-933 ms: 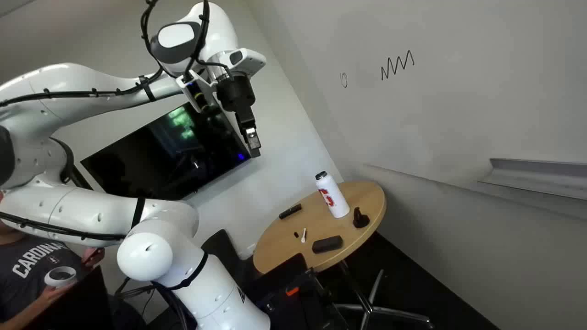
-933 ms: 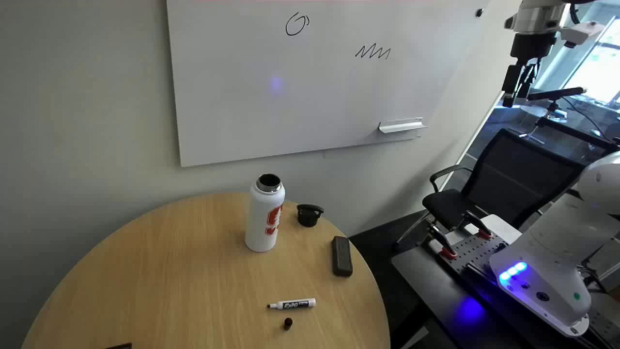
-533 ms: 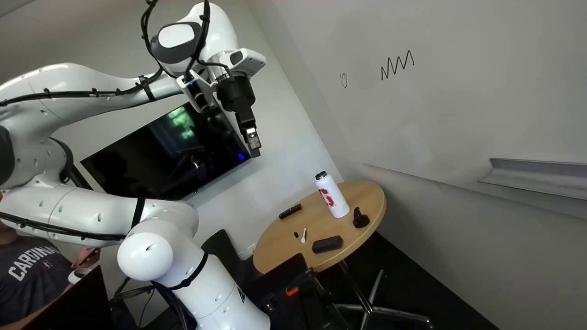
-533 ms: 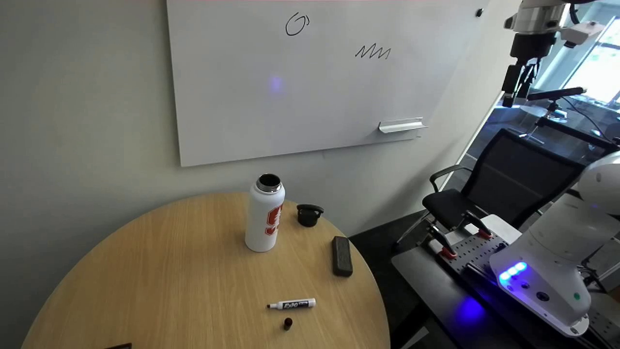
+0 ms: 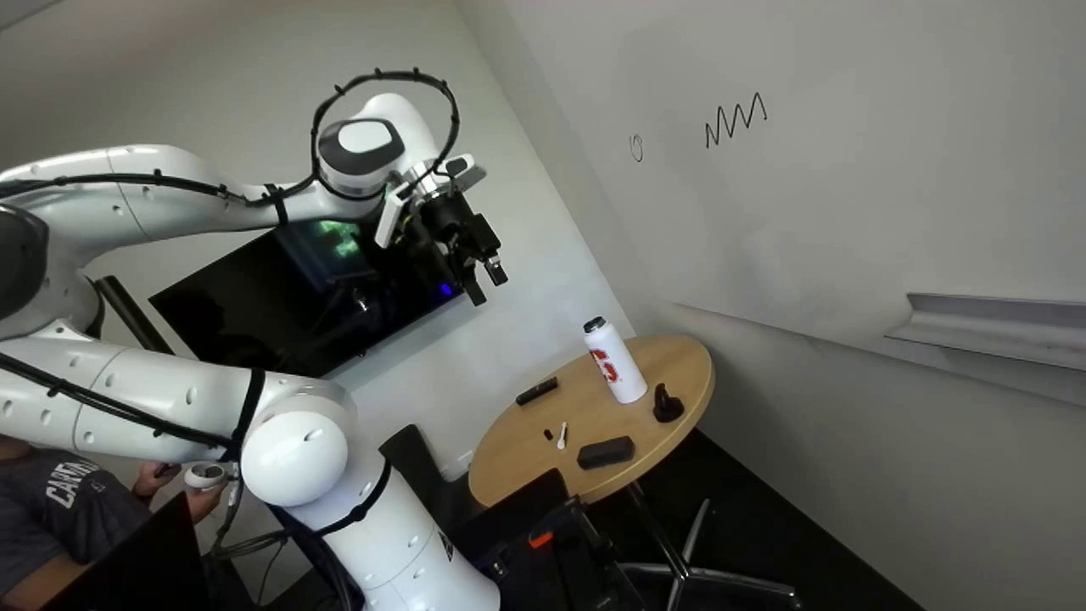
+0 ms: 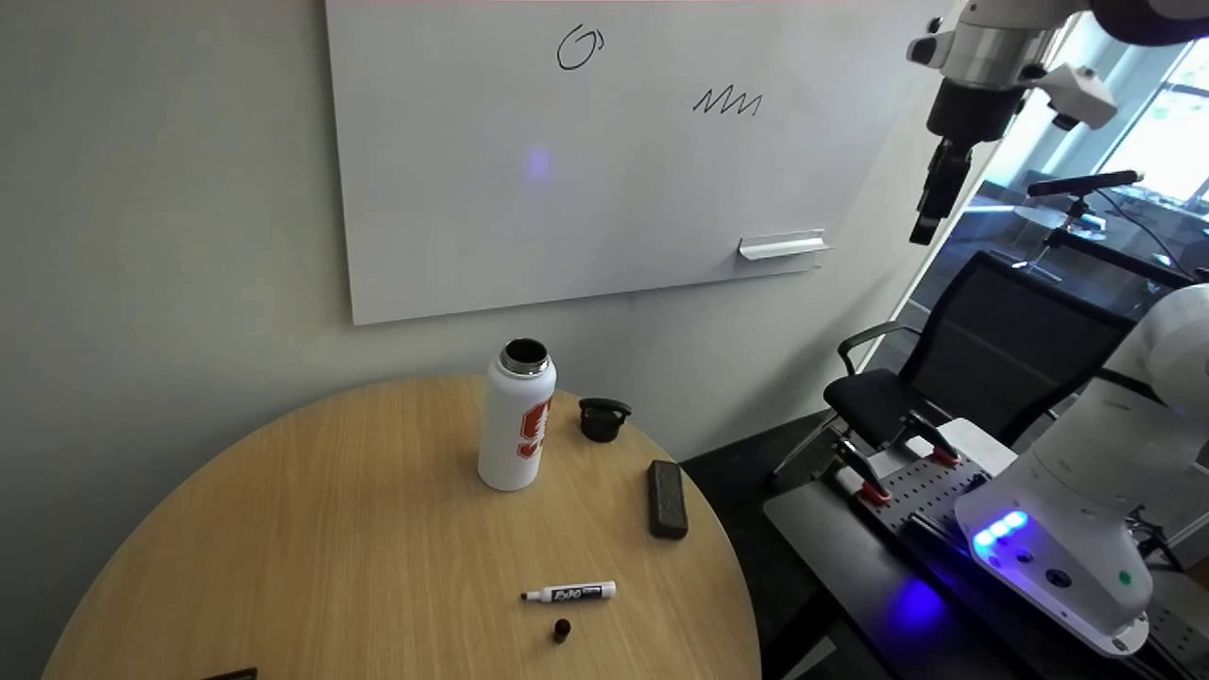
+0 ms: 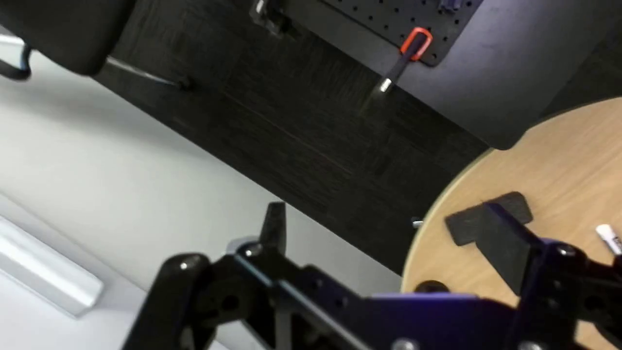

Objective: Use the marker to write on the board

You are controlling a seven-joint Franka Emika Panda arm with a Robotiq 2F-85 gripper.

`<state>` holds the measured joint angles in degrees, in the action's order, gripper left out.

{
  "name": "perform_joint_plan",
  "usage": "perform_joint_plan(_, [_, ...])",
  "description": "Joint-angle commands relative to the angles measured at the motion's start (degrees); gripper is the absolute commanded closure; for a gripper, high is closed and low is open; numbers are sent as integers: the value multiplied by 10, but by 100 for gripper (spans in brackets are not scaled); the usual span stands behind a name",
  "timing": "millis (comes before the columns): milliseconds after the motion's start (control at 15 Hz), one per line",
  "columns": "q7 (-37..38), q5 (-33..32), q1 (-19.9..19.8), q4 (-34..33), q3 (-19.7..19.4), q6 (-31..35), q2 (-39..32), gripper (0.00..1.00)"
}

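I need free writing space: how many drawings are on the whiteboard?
2: in an exterior view, a round scribble and a zigzag to its lower right. The whiteboard leaves the frame, so some may be hidden.

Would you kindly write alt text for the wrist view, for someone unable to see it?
An open, empty black gripper spans the bottom. At right, a wooden table bears a dark eraser and a white marker cut off at the edge. A whiteboard and its ledge show at lower left.

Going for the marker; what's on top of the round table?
On the round table are the uncapped marker, a small dark cap, a black lid, a dark block, a slim black object and an upright white bottle. Whatever is beneath each is covered and cannot be seen.
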<state>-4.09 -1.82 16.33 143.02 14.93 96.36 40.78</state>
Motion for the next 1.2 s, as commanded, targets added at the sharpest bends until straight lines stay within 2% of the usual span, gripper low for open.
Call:
perform_joint_plan(0, [-6,59,70,5,50,85,-57,0])
perform_joint_plan(133, [-41,75,101,-1,57,109,-76,0])
perform_joint_plan(200, [-4,58,86,8,60,91,-56,0])
perform_joint_plan(333, [-12,64,104,6,65,103,-71,0])
perform_joint_plan(600, [-24,64,104,4,59,103,-73,0])
perform_joint_plan(867, [-75,89,133,36,64,307,-122,0])
perform_joint_plan(1133, [-126,111,182,54,72,506,-226,0])
